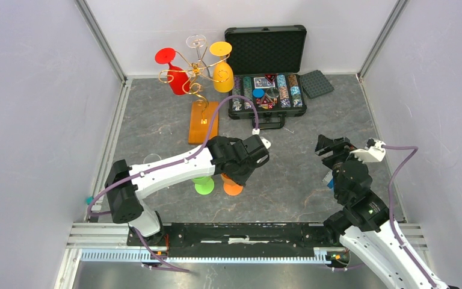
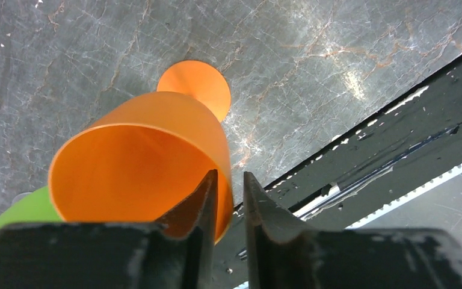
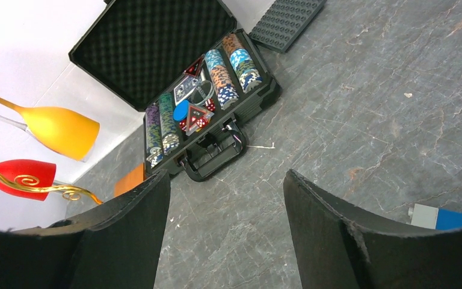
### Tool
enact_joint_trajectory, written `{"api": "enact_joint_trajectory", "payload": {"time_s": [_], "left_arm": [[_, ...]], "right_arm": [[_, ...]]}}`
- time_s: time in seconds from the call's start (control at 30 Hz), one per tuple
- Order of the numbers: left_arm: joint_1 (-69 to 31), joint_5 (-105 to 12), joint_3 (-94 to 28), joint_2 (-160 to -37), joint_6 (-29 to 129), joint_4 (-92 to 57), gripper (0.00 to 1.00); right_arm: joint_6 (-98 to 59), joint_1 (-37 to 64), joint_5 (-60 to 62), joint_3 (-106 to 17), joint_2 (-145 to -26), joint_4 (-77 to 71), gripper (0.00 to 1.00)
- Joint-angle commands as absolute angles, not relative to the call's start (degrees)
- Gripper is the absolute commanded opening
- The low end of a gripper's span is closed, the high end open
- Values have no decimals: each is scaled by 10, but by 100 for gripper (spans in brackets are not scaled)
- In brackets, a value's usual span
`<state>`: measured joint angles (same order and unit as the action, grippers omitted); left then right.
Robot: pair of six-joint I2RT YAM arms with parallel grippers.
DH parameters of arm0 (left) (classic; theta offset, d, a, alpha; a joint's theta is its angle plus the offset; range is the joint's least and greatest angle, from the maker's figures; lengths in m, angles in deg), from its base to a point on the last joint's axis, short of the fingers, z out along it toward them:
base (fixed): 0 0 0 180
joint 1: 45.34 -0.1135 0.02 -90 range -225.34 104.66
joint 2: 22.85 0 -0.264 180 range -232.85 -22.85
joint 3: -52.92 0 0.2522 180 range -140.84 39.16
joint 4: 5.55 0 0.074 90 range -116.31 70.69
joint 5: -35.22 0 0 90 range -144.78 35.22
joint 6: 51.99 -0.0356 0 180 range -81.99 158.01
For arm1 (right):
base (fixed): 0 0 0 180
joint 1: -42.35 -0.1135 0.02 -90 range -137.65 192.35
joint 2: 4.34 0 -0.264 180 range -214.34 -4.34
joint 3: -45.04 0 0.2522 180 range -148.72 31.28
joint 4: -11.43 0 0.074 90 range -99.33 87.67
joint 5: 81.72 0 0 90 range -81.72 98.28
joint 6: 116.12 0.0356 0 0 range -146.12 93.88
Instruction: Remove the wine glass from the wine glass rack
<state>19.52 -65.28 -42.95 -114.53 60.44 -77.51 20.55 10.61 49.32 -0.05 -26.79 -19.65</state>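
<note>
Orange plastic wine glass [image 2: 138, 156] stands upright on the grey surface [image 2: 337, 60], well nearer the arms than the golden-wire wine glass rack [image 1: 203, 122], off its hooks. The left gripper [image 2: 228, 176] straddles its rim from above, jaws barely parted; whether they pinch, I cannot tell. The right gripper [image 3: 225, 177] gapes empty, farther off. Lifting clear likely means rising along the glass's vertical axis.

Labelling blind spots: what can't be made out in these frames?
- Top view: orange plastic wine glass and green plastic wine glass mostly hidden under the left arm.
- Left wrist view: whether the fingers of the left gripper touch the orange rim; the near finger covers the contact.
- Right wrist view: golden-copper wire wine glass rack cut off by the left edge.
- Top view: clear wine glass on the rack, faint against the white wall.
</note>
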Motion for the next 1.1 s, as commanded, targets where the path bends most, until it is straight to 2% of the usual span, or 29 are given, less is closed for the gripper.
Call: {"api": "enact_joint_trajectory", "payload": {"time_s": [0.0, 0.4, 0.6, 0.87, 1.07], "left_arm": [[199, -654, -436, -1140, 581, -760, 32], [192, -656, -520, -1054, 532, -724, 74], [115, -644, -559, -1003, 520, -662, 100], [-68, -622, -594, -949, 560, -526, 100], [-196, -608, -589, -941, 617, -490, 100]], "right_arm": [[217, 106, 501, 4, -261, -191, 74], [229, 107, 497, 4, -251, -198, 74], [234, 107, 495, 11, -241, -201, 74], [249, 107, 483, 18, -243, -201, 74], [254, 107, 471, 24, -245, -196, 73]]}}
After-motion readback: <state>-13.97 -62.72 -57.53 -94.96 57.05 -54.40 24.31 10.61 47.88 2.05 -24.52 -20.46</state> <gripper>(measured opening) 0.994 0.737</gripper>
